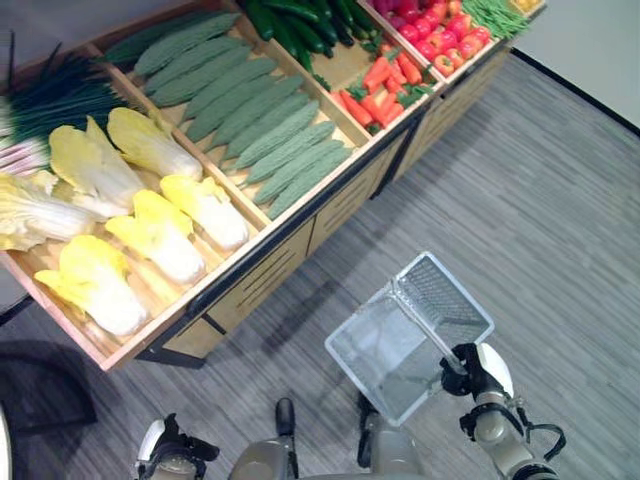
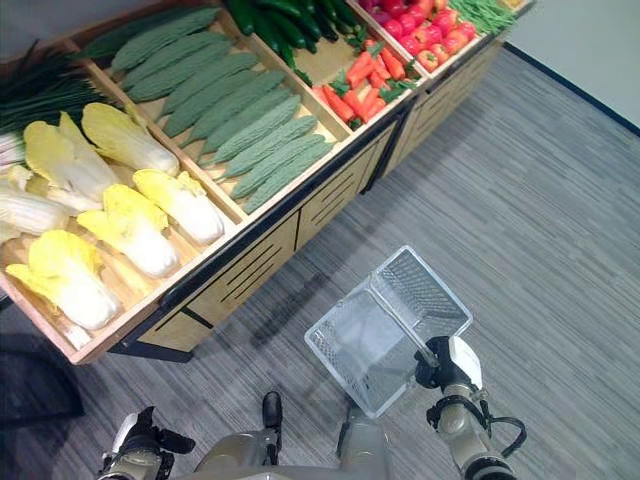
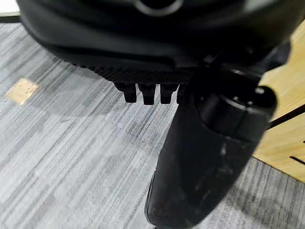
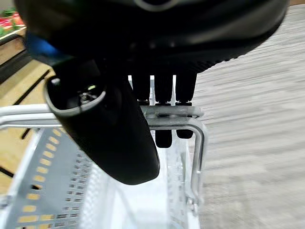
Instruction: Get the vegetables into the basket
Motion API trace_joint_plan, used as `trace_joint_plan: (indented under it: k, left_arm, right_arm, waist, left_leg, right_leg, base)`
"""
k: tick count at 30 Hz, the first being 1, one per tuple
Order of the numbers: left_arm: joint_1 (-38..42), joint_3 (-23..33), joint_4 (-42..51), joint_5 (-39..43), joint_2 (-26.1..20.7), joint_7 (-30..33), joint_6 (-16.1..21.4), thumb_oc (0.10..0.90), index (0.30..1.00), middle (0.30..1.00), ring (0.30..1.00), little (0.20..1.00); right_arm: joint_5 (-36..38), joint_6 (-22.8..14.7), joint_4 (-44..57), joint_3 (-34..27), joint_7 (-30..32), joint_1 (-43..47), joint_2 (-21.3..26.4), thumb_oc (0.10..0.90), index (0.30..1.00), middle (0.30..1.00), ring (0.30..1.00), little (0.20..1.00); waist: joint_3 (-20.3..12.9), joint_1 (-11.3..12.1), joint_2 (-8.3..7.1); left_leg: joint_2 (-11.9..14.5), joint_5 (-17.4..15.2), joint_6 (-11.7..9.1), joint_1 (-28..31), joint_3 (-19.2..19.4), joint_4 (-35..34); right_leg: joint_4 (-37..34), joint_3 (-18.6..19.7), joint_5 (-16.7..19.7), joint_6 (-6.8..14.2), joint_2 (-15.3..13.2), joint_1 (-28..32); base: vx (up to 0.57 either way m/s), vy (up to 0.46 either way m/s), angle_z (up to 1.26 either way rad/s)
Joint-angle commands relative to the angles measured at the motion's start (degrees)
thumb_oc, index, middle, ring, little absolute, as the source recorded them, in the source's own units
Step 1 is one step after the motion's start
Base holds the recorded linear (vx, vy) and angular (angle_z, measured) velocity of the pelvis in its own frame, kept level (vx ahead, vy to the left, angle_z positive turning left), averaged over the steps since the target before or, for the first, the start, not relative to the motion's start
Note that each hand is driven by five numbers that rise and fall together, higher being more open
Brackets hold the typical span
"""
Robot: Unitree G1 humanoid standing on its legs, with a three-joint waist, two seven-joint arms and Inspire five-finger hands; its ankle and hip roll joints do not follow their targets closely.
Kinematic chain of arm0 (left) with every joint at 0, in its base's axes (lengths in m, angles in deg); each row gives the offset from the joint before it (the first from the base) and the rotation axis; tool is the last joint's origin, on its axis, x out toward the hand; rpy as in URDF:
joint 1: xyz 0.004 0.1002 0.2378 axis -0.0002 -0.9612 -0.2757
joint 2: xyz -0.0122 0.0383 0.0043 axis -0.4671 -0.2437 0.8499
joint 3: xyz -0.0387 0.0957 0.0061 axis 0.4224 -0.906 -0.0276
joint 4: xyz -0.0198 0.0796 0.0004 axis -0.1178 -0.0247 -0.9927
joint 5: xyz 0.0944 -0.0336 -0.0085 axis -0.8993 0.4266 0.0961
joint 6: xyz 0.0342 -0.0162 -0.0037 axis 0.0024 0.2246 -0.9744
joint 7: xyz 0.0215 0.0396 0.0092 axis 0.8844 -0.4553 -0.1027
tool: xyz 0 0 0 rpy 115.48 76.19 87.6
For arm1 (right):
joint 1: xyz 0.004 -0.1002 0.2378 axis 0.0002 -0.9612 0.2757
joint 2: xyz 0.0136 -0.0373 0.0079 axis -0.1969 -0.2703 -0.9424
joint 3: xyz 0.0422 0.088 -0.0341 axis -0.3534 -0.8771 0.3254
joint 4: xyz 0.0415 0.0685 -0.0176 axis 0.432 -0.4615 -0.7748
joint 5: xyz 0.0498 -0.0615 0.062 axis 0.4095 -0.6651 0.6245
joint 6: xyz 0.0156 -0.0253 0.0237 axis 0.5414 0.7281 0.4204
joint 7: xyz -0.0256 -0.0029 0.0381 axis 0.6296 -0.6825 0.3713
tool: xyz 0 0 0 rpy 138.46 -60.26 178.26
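Note:
A white mesh basket [image 1: 400, 335] hangs tilted above the grey floor, in front of the wooden produce stand [image 1: 290, 245]. My right hand [image 1: 475, 370] is shut on its metal handle [image 4: 171, 112], fingers [image 4: 162, 95] curled over the bar. The stand holds napa cabbages [image 1: 150, 240], bitter gourds [image 1: 250, 110], cucumbers [image 1: 300, 20], carrots [image 1: 380, 85] and red tomatoes [image 1: 440, 30]. No vegetable lies in the basket. My left hand [image 1: 175, 450] hangs low at my left side, away from the stand, its fingers [image 3: 145, 93] open and holding nothing.
Green onions [image 1: 50, 95] lie at the stand's left end and green beans [image 1: 495, 15] at its far right. Grey striped carpet [image 1: 540, 200] spreads to the right of the stand. A dark object [image 1: 40, 390] sits on the floor at the lower left.

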Motion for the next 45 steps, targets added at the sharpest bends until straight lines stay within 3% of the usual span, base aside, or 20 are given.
trace_joint_plan:
  k: [1, 3, 4, 7, 9, 11, 12, 13, 21, 23, 30, 36, 40, 45]
  left_arm:
    - [0.6, 1.5, -0.3, -0.6, -0.5, 2.2, 0.8, 0.900, 1.000, 1.000, 1.000, 1.000]
    - [0.1, 1.9, -0.9, -0.2, 0.1, 2.7, 0.8, 0.900, 1.000, 1.000, 1.000, 1.000]
    - [-0.5, 2.8, -1.7, 0.7, 0.4, 3.0, 0.7, 0.900, 1.000, 1.000, 1.000, 1.000]
    - [-0.7, 2.6, -2.1, 1.4, 1.2, 2.9, 0.8, 0.900, 1.000, 1.000, 1.000, 1.000]
    - [-0.4, 2.1, -2.7, 1.9, 2.1, 2.8, 0.7, 0.900, 1.000, 1.000, 1.000, 1.000]
    - [-0.2, 1.0, -2.2, 1.4, 2.7, 2.5, 0.4, 0.900, 1.000, 1.000, 1.000, 1.000]
    - [0.0, 0.2, -2.2, 0.8, 3.0, 2.4, 0.2, 0.900, 1.000, 1.000, 1.000, 1.000]
    - [-0.2, 0.3, -2.7, 0.4, 3.2, 2.4, 0.0, 0.900, 1.000, 1.000, 1.000, 1.000]
    - [-1.4, 2.8, -4.9, 1.4, 3.1, 3.3, -0.1, 0.900, 1.000, 1.000, 1.000, 1.000]
    - [-1.5, 5.5, -5.5, 3.6, 2.9, 5.0, -0.1, 0.900, 1.000, 1.000, 1.000, 1.000]
    - [1.8, 23.0, -3.0, 20.2, -2.9, 20.9, 6.3, 0.900, 1.000, 1.000, 1.000, 1.000]
    - [2.1, 26.4, -2.1, 24.2, -6.2, 23.7, 9.3, 0.900, 1.000, 1.000, 1.000, 1.000]
    - [0.5, 26.9, 7.4, 22.0, -8.0, 27.5, 11.4, 0.900, 1.000, 1.000, 1.000, 1.000]
    - [-2.6, 28.5, 34.1, 11.6, -10.2, 34.1, 12.9, 0.900, 1.000, 1.000, 1.000, 1.000]
  right_arm:
    - [1.9, -0.3, 3.4, -4.7, 4.5, -0.5, 6.2, 0.400, 0.300, 0.300, 0.300, 0.300]
    - [2.2, -0.5, 2.8, -4.5, 4.2, -0.1, 6.4, 0.400, 0.300, 0.300, 0.300, 0.300]
    - [2.3, -0.7, 1.6, -3.7, 3.7, 0.5, 6.6, 0.400, 0.300, 0.300, 0.300, 0.300]
    - [3.0, -1.0, 0.1, -3.7, 3.8, 0.5, 7.5, 0.400, 0.300, 0.300, 0.300, 0.300]
    - [3.6, -1.0, -2.4, -3.4, 3.9, 0.3, 7.9, 0.400, 0.300, 0.300, 0.300, 0.300]
    - [4.2, -0.9, -4.4, -3.7, 4.2, -0.2, 7.9, 0.400, 0.300, 0.300, 0.300, 0.300]
    - [5.2, -0.8, -5.6, -4.4, 4.5, -0.5, 7.5, 0.400, 0.300, 0.300, 0.300, 0.300]
    - [5.5, -0.6, -7.0, -4.3, 4.4, -0.7, 7.1, 0.400, 0.300, 0.300, 0.300, 0.300]
    - [6.0, -0.2, -14.3, -2.0, 2.8, 0.1, 3.4, 0.400, 0.300, 0.300, 0.300, 0.300]
    - [5.6, 0.1, -16.2, -1.4, 2.5, 0.1, 2.6, 0.400, 0.300, 0.300, 0.300, 0.300]
    - [5.7, -1.0, -20.2, -0.1, 3.1, 0.0, -0.8, 0.400, 0.300, 0.300, 0.300, 0.300]
    - [4.7, -2.0, -21.0, 2.0, 2.3, 0.2, -0.5, 0.400, 0.300, 0.300, 0.300, 0.300]
    - [3.2, -2.5, -19.9, 2.2, 2.7, -0.4, 0.1, 0.400, 0.300, 0.300, 0.300, 0.300]
    - [2.3, -2.8, -20.0, -0.1, 2.9, -2.4, 0.2, 0.400, 0.300, 0.300, 0.300, 0.300]
  waist:
    - [2.4, -2.8, 0.13]
    - [2.2, -2.5, -0.30]
    - [1.5, -2.2, 0.05]
    - [0.8, -2.0, 0.84]
    - [0.3, -2.3, 1.39]
    - [0.3, -3.0, 2.04]
    - [0.1, -3.7, 2.77]
    - [-0.5, -3.9, 3.46]
    - [-2.1, -3.0, 3.46]
    - [-2.6, -2.5, 3.22]
    - [-3.5, -1.4, 2.41]
    - [-4.4, -2.2, 2.62]
    - [-4.7, -2.3, 2.93]
    - [-4.9, -1.7, 2.87]
  left_leg:
    - [5.6, -4.1, -7.8, -0.8, -3.3, 7.4]
    - [5.9, -5.3, -8.8, -0.5, -4.8, 9.1]
    - [7.7, -4.4, -9.6, -0.1, -5.7, 8.3]
    - [9.7, -2.1, -10.9, -1.1, -7.0, 6.9]
    - [11.2, 0.1, -11.4, -2.6, -4.7, 6.6]
    - [12.6, 1.8, -11.4, -3.6, 1.2, 6.5]
    - [13.7, 3.6, -11.7, -3.6, 6.8, 5.1]
    - [14.0, 5.1, -12.0, -3.1, 8.9, 3.0]
    - [13.3, 5.5, -11.7, 0.0, 8.2, -2.0]
    - [13.0, 5.3, -11.7, 0.1, 8.0, -2.3]
    - [13.0, 4.7, -12.5, 0.6, 7.5, -2.3]
    - [12.9, 4.5, -12.8, 1.3, 8.2, -2.3]
    - [13.1, 4.5, -13.0, 1.4, 8.2, -2.3]
    - [13.0, 4.4, -13.2, 1.4, 7.5, -2.3]
  right_leg:
    - [5.9, 4.9, 1.7, 2.0, 0.1, -1.2]
    - [5.6, 3.0, 0.9, 1.6, 0.4, 0.5]
    - [6.3, 2.0, -0.5, 0.8, 2.0, 1.1]
    - [6.5, -0.8, -2.5, -0.5, 3.2, 2.4]
    - [5.7, -4.1, -3.4, -1.1, 3.3, 3.7]
    - [4.8, -6.5, -3.7, -1.4, 2.9, 4.7]
    - [4.0, -8.5, -3.7, -1.4, 2.9, 5.5]
    - [3.5, -9.5, -3.6, -1.4, 3.2, 5.9]
    - [2.3, -9.5, -2.8, -0.7, 2.6, 7.3]
    - [1.3, -9.6, -1.9, -0.3, 2.2, 7.5]
    - [0.2, -10.3, -1.2, 0.4, 1.5, 9.1]
    - [-0.6, -9.9, -0.8, 0.7, 1.2, 9.6]
    - [-0.9, -9.9, -0.8, 0.9, 1.2, 9.8]
    - [-1.2, -10.6, -1.1, 1.1, 1.1, 10.5]
  base:
    - [0.41, -0.470, 1.39]
    - [0.28, -0.468, 1.72]
    - [0.19, -0.434, 0.84]
    - [0.12, -0.364, 0.46]
    - [0.06, -0.270, 0.93]
    - [-0.01, -0.121, 1.16]
    - [0.00, -0.059, 1.24]
    - [0.03, -0.035, 0.92]
    - [0.03, 0.054, 0.02]
    - [0.00, 0.067, 0.06]
    - [0.02, 0.025, 0.04]
    - [0.02, 0.027, -0.03]
    - [0.00, 0.012, -0.03]
    - [0.00, 0.000, 0.00]
